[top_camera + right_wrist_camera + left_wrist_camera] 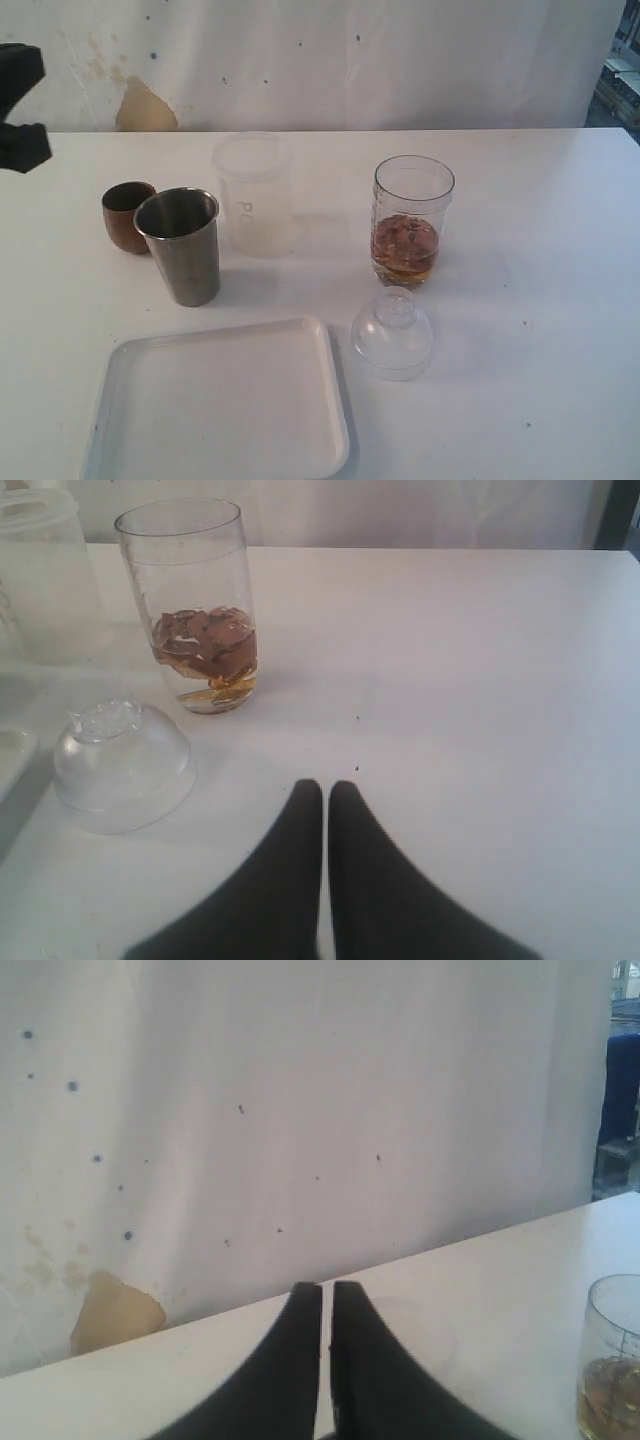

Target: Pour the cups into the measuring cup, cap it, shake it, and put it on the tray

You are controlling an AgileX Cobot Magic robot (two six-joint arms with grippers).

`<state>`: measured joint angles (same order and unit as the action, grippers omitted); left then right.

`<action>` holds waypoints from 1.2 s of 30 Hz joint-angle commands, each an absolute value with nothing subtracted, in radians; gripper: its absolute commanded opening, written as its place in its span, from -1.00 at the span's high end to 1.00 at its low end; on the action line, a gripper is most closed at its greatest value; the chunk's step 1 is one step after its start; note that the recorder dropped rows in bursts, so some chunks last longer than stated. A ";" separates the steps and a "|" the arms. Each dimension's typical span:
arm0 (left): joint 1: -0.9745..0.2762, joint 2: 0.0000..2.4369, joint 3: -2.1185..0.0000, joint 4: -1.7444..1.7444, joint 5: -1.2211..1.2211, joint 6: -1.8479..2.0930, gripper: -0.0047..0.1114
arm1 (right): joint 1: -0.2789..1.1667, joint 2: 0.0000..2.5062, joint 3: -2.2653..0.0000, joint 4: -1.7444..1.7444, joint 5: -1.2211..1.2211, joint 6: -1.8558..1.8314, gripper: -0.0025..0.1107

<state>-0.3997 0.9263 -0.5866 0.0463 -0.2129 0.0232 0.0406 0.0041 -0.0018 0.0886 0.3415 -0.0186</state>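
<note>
Only the exterior view shows the tumbler [182, 245], while left pincer [322, 1295] and right pincer [325, 792] are pressed together.

The white desk [560, 330] carries a tray [222, 328]. Behind the tray stand a wooden cup [125, 215], steel tumbler [185, 250] and frosted cup [255, 195]. To its right are the measuring cup [412, 225] and lid [392, 335].

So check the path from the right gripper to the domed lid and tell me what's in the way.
Nothing visible is. In the right wrist view only bare white table lies between the right gripper, which is shut, and the domed lid. The measuring cup stands apart from the lid, off that line.
</note>
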 commanded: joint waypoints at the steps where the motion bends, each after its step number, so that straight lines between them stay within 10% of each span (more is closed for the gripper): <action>1: -0.400 0.752 -0.589 0.035 0.015 0.025 0.92 | 0.039 0.000 0.000 0.082 0.336 -0.023 0.92; 10: -0.400 0.458 -0.589 0.035 0.352 0.025 0.92 | 0.039 0.000 0.000 0.082 0.336 -0.023 0.92; 36: -0.400 0.392 -0.589 0.035 0.352 0.025 0.92 | 0.039 0.000 0.000 0.082 0.336 0.007 0.92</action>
